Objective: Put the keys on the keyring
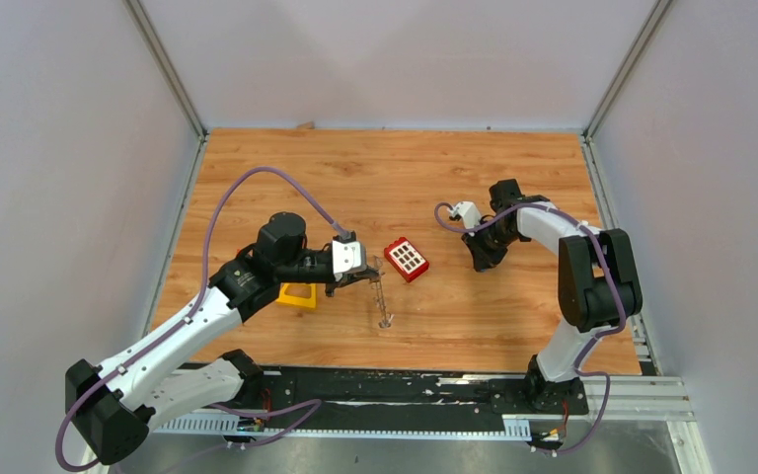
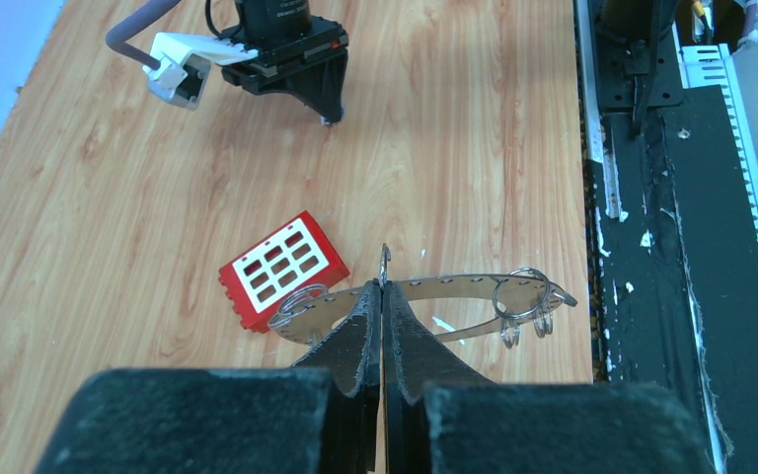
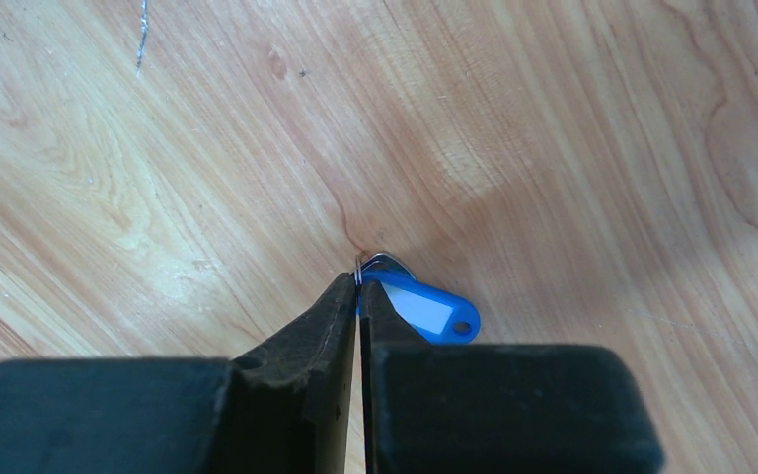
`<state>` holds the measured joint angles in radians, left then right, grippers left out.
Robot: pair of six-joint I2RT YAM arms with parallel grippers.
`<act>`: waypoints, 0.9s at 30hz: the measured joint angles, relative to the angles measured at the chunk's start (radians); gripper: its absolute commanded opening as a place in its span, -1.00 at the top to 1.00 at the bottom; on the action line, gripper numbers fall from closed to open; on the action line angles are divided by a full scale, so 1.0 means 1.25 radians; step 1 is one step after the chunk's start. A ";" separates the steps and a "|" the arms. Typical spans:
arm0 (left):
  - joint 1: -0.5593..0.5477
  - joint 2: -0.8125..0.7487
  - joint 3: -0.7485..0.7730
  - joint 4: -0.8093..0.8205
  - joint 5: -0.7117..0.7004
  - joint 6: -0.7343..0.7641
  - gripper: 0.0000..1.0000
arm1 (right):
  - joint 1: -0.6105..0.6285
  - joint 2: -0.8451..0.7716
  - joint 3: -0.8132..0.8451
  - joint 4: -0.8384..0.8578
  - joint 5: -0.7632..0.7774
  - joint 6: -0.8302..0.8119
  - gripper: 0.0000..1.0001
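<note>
My left gripper [image 1: 369,279] is shut on the keyring [image 2: 459,285], a thin grey metal band with holes and a few small silvery split rings. It holds the ring on edge above the table, hanging down in the top view [image 1: 380,299]. In the left wrist view the gripper [image 2: 383,286] clamps the ring's near rim. My right gripper [image 3: 358,280] is shut on the silvery wire loop of the blue key [image 3: 432,310], which has a white label, low over the wood. That gripper also shows in the top view [image 1: 479,261]. The black-headed key is out of view.
A red block with white squares [image 1: 407,259] lies between the arms, just behind the keyring in the left wrist view [image 2: 283,269]. A yellow triangular frame [image 1: 298,294] sits under the left arm. The black base rail [image 1: 405,387] runs along the near edge.
</note>
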<state>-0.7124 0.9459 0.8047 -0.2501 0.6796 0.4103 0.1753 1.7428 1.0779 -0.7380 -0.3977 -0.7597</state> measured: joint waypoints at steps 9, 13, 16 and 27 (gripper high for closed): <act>0.000 0.000 0.000 0.000 0.000 0.000 1.00 | 0.000 -0.005 0.000 -0.002 -0.016 -0.002 1.00; 0.000 0.000 0.000 0.000 -0.001 0.000 1.00 | -0.002 -0.023 -0.003 -0.002 -0.030 -0.005 1.00; 0.000 0.000 0.000 0.000 -0.003 0.001 1.00 | -0.007 -0.052 -0.006 -0.007 -0.066 -0.017 1.00; 0.000 0.031 0.022 -0.033 -0.023 0.012 1.00 | -0.009 -0.218 0.008 -0.107 -0.319 -0.088 1.00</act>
<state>-0.7128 0.9852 0.8326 -0.2913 0.6514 0.4252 0.1642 1.4708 1.0874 -0.8711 -0.7967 -0.8700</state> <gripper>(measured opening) 0.007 0.010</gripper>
